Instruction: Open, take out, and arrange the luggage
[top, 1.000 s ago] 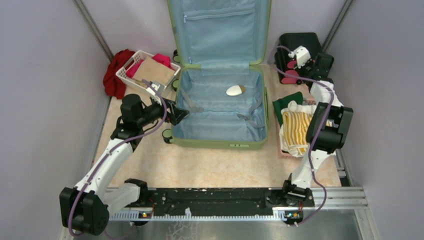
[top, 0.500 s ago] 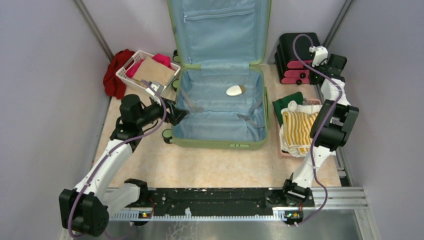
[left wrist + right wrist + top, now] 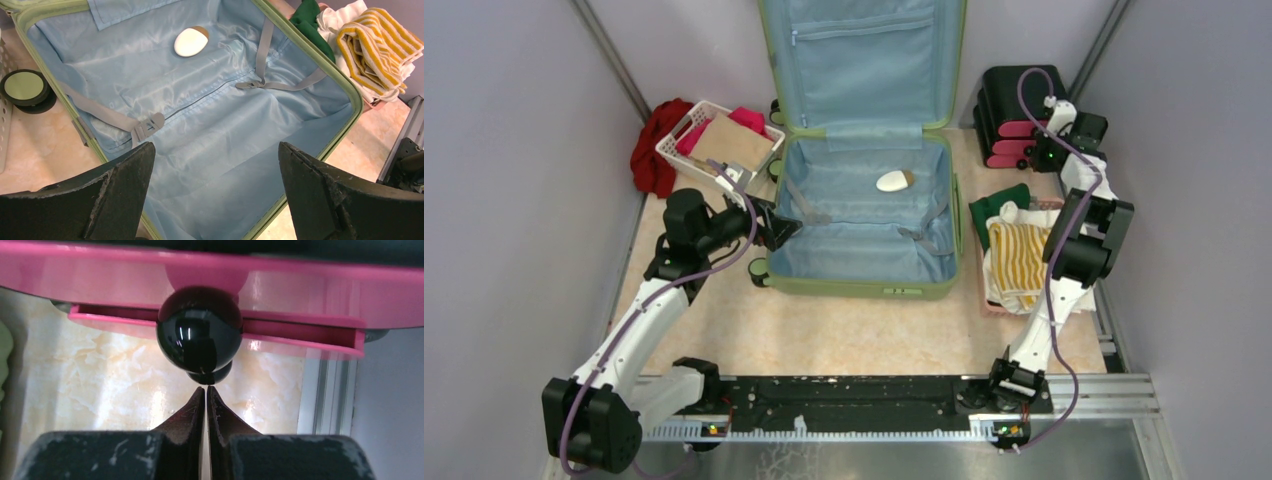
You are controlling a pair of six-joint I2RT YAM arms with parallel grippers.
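Note:
The luggage [image 3: 854,245] lies open in the middle of the table, its lid upright at the back and its light blue lining [image 3: 210,125] bare. A white oval thing with a brown end [image 3: 892,181] [image 3: 190,42] rests near the back of the lower half. My left gripper [image 3: 786,228] [image 3: 216,146] hangs open over the suitcase's left rim with nothing between its fingers. My right gripper [image 3: 1036,158] [image 3: 206,388] is shut and empty. Its tips sit just under the black knob [image 3: 200,330] of a pink drawer [image 3: 300,275].
The black-and-pink drawer box [image 3: 1014,100] stands at the back right. A yellow-striped towel [image 3: 1016,260] and a green cloth [image 3: 999,205] are piled right of the suitcase. A basket [image 3: 674,150] of clothes and a red cloth [image 3: 652,150] sit at the back left.
My right gripper has shut and moved from above the drawer box to low in front of its drawers. The left arm has not moved.

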